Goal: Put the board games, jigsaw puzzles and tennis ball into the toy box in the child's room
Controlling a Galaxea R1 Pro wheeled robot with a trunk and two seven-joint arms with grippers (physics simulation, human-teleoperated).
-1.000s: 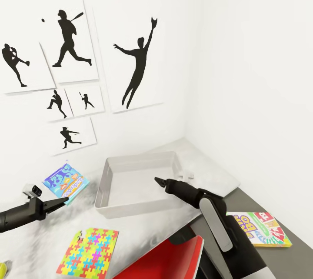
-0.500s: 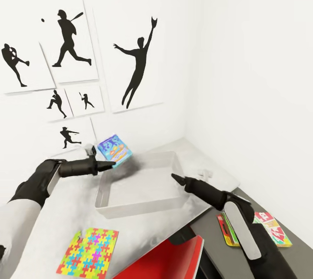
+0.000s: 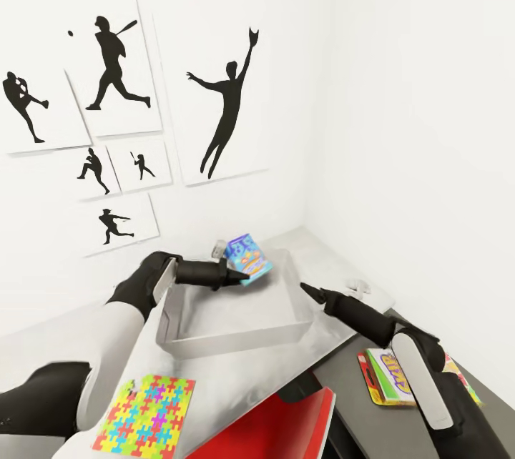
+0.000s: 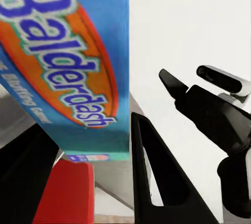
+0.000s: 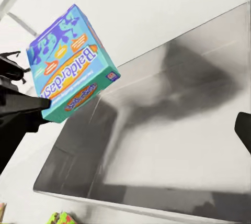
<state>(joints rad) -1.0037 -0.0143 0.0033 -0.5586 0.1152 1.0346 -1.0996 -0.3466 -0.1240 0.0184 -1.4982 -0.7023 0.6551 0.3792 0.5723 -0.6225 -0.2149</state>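
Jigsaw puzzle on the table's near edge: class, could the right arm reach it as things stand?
Probably not easily: the jigsaw puzzle lies on the left, while the right gripper hovers past the toy box, which stands between them.

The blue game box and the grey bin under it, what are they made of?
The Balderdash box looks like printed cardboard: flat faces, sharp corners, bright glossy artwork. The toy box looks like matte grey plastic or metal: smooth thin walls, soft blurry shading inside. It is a render, so that one stays uncertain.

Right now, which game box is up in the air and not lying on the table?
The blue Balderdash box, pinched by the left gripper above the toy box. The other board game lies flat.
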